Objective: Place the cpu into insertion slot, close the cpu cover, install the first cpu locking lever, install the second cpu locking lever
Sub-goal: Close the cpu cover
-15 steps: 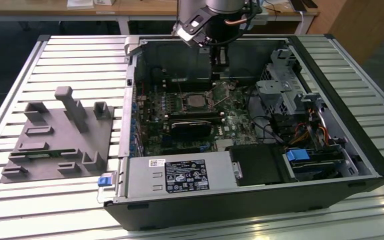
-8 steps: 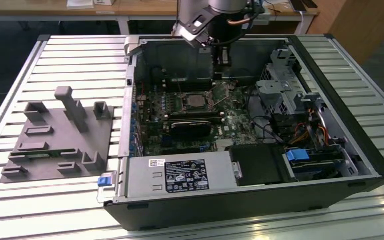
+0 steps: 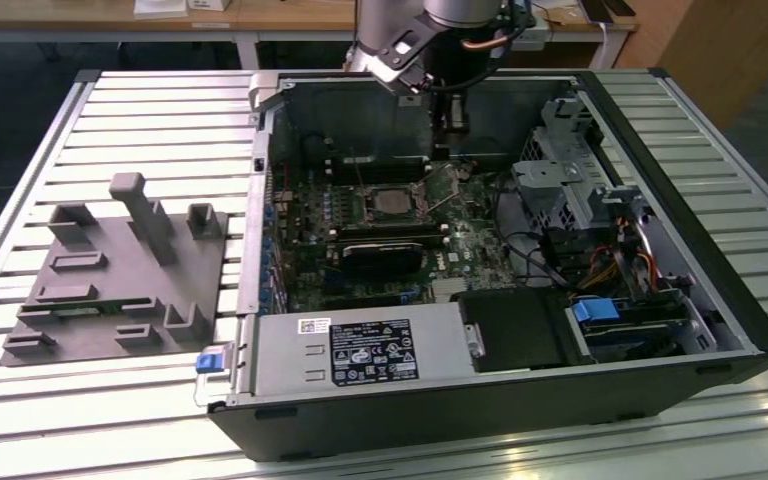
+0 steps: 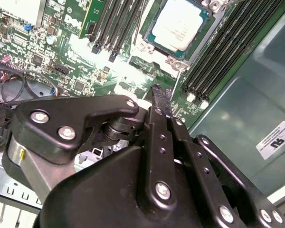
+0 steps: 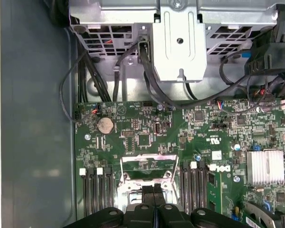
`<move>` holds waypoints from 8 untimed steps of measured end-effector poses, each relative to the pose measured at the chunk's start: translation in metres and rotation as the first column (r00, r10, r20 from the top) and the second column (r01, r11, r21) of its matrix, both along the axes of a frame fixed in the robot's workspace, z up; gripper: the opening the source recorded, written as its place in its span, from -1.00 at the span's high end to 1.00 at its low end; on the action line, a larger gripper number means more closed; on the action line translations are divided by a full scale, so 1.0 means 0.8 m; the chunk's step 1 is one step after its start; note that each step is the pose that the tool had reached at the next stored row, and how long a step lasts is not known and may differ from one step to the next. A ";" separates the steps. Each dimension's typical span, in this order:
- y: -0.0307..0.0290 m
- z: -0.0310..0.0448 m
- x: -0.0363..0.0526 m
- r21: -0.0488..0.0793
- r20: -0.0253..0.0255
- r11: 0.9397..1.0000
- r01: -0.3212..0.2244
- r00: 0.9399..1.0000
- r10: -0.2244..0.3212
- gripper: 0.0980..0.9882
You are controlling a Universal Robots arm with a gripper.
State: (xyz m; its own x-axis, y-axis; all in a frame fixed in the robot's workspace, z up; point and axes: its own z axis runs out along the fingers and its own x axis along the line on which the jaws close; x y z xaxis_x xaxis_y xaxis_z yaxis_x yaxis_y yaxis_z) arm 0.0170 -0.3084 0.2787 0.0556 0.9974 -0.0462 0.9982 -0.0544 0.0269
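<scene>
Hovering inside the black computer case point(image 3: 491, 420), the clenched tool point(image 5: 154, 192) is beside the raised silvery cpu cover point(image 5: 147, 156); the silver-grey square cpu point(image 4: 178, 23) sits in the silver-rimmed insertion slot point(image 3: 360, 205).

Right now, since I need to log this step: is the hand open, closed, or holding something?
Hand: closed, holding nothing that shows.

cpu point(image 4: 180, 23) top: silver-grey metal, satin | gripper point(image 4: 157, 92): matt black, bright screw heads | case wall point(image 5: 33, 118): dull grey sheet metal
</scene>
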 end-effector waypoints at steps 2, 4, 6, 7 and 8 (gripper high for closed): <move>0.0000 -0.0001 0.002 0.000 0.000 1.000 0.000 1.000 0.000 0.98; 0.0000 -0.0002 0.004 0.000 0.000 1.000 0.000 1.000 0.000 0.98; 0.0000 -0.0004 0.006 0.000 0.000 1.000 0.000 1.000 0.000 0.98; 0.0000 -0.0006 0.007 0.000 0.000 1.000 0.000 1.000 0.000 0.98; 0.0000 -0.0008 0.007 0.000 0.000 1.000 0.000 1.000 0.000 0.98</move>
State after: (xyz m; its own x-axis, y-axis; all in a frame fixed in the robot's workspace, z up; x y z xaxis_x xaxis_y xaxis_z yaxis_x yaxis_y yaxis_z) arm 0.0227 -0.3084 0.2781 0.0556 0.9974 -0.0461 0.9982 -0.0544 0.0269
